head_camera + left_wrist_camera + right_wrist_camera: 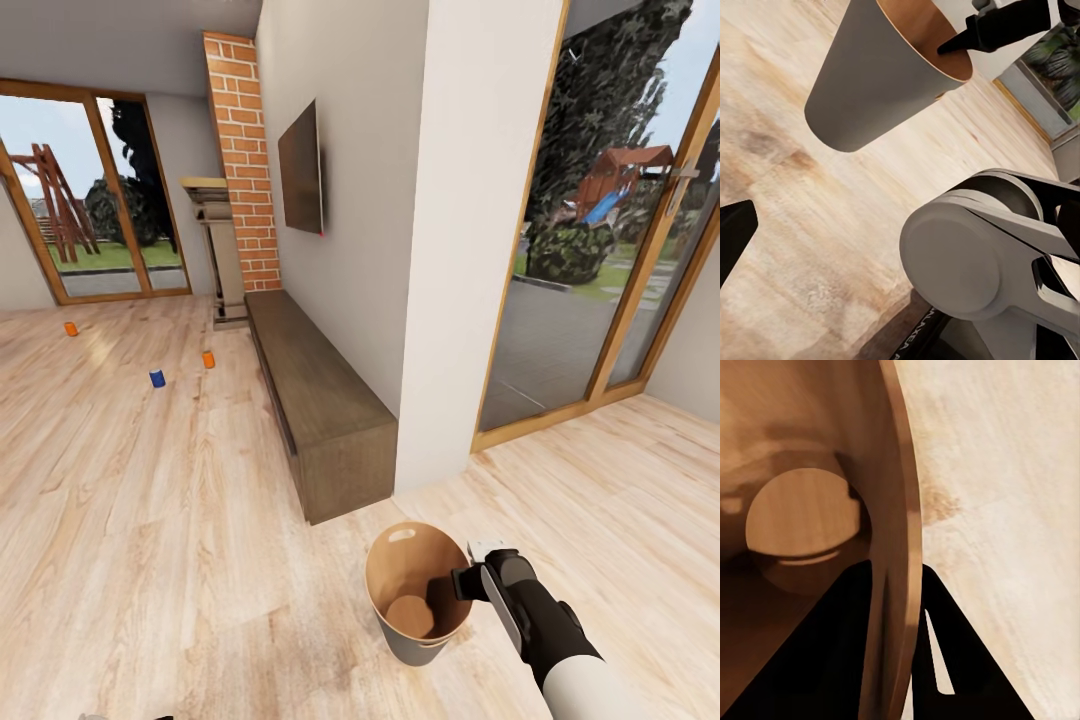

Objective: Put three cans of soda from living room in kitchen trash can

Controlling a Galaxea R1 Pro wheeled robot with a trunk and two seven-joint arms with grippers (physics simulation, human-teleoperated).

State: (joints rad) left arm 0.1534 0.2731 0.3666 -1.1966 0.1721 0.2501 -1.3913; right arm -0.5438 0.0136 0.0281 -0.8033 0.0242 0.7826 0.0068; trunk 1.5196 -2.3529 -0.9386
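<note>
Three cans of soda stand on the living room's plank floor far ahead on the left: an orange one (71,329), a dark blue one (157,378) and another orange one (208,359). The tash can (418,590), grey outside and orange-brown inside, is close in front of me and empty. My right gripper (462,583) is shut on its rim, one finger inside and one outside the wall (900,510). The left wrist view shows the bucket (870,82) from outside, tilted, with the right gripper's fingers (975,37) at its rim. One dark left fingertip (731,240) shows over the floor.
A long low dark-wood cabinet (315,400) runs along the wall to the right of the cans, below a wall screen (300,170) and beside the brick fireplace (240,160). Wood-framed glass doors (590,280) stand at right. My own base (975,262) is just below the left wrist.
</note>
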